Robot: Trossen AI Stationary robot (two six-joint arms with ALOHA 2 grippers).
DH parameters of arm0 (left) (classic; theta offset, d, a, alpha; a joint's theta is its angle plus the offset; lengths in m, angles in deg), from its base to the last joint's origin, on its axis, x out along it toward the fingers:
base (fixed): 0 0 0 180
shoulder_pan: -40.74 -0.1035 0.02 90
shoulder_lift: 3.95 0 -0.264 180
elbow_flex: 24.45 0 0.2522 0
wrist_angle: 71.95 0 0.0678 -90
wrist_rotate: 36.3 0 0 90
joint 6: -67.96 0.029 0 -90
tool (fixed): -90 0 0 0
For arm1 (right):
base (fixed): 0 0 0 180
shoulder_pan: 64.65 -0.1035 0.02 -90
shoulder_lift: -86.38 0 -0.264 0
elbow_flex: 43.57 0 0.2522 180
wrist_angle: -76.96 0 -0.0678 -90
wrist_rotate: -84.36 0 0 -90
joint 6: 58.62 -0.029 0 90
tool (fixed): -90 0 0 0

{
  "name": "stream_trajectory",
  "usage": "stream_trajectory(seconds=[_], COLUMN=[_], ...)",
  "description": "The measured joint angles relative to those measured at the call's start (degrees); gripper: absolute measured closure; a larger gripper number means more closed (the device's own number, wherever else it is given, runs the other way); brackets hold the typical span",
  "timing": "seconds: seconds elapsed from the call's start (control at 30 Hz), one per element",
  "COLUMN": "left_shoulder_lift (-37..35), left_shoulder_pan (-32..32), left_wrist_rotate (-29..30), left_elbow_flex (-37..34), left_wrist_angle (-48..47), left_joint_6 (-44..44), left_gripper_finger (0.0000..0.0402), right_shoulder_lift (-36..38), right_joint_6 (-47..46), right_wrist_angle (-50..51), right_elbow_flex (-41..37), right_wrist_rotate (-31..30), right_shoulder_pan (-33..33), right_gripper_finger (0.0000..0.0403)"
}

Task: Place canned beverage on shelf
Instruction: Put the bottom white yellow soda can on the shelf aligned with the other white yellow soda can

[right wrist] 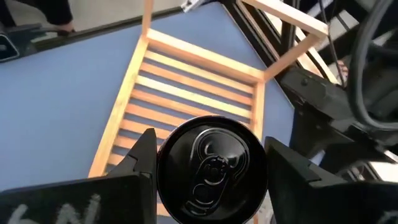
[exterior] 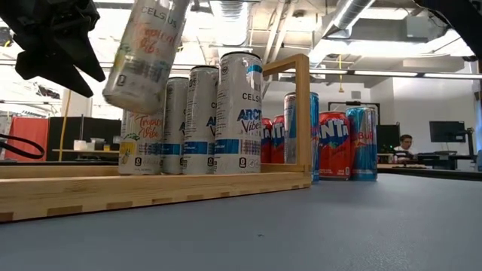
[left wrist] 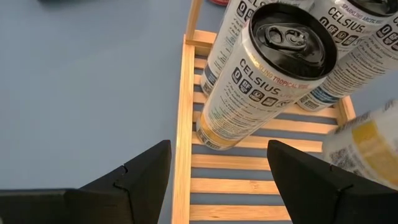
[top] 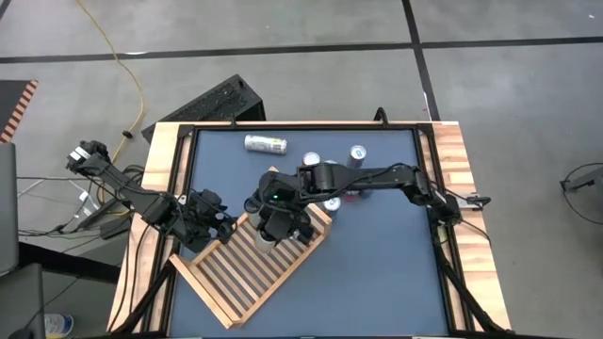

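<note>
The shelf (top: 247, 271), a light wooden slatted rack, lies askew on the blue table. Several tall white cans (exterior: 239, 113) stand upright on its slats at the far end. My right gripper (top: 272, 227) hangs above the shelf, shut on another white canned beverage (exterior: 143, 56). That can shows blurred at the edge of the left wrist view (left wrist: 367, 146). My left gripper (left wrist: 217, 180) stands open at the shelf's left side, over its frame rail (left wrist: 183, 155), with nothing between its fingers. My right gripper pinches the can's upper body just below the lid (right wrist: 211, 168), one finger (right wrist: 140, 162) on each side. The fingers slant downward from above. The can is tilted and hangs clear above the slats (right wrist: 186, 93).
A white can (top: 266, 144) lies on its side at the table's far edge. Two upright cans (top: 311, 158) (top: 357, 153) stand near it. Red and blue cans (exterior: 335, 143) stand just beyond the shelf's far end. A black border (top: 457, 179) frames the table.
</note>
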Motion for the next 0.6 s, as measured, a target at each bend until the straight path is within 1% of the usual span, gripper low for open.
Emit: stream_trajectory(seconds=[0.1, 0.23, 0.37, 0.6], left_shoulder_lift=[0.02, 0.02, 0.02, 0.00], left_shoulder_pan=[-0.01, -0.02, -0.02, -0.02], left_wrist_rotate=[0.53, 0.76, 0.79, 0.85], left_elbow_flex=[0.00, 0.00, 0.00, 0.00], left_wrist_angle=[-0.06, -0.11, -0.11, -0.01], left_joint_6=[0.00, -0.02, -0.34, -0.65], left_gripper_finger=[0.0148, 0.0148, 0.0148, 0.0148], right_shoulder_lift=[-0.35, -1.71, -3.15, -5.22], right_joint_6=[2.03, 3.06, 6.17, 8.66], right_wrist_angle=[-0.45, 0.81, 2.32, 2.17], right_elbow_flex=[0.15, 0.12, 0.11, 0.09], right_wrist_rotate=[0.26, 0.00, -0.57, -5.29], right_shoulder_pan=[0.80, 1.57, 1.65, 1.40], right_gripper_finger=[0.0223, 0.0223, 0.0223, 0.0223])
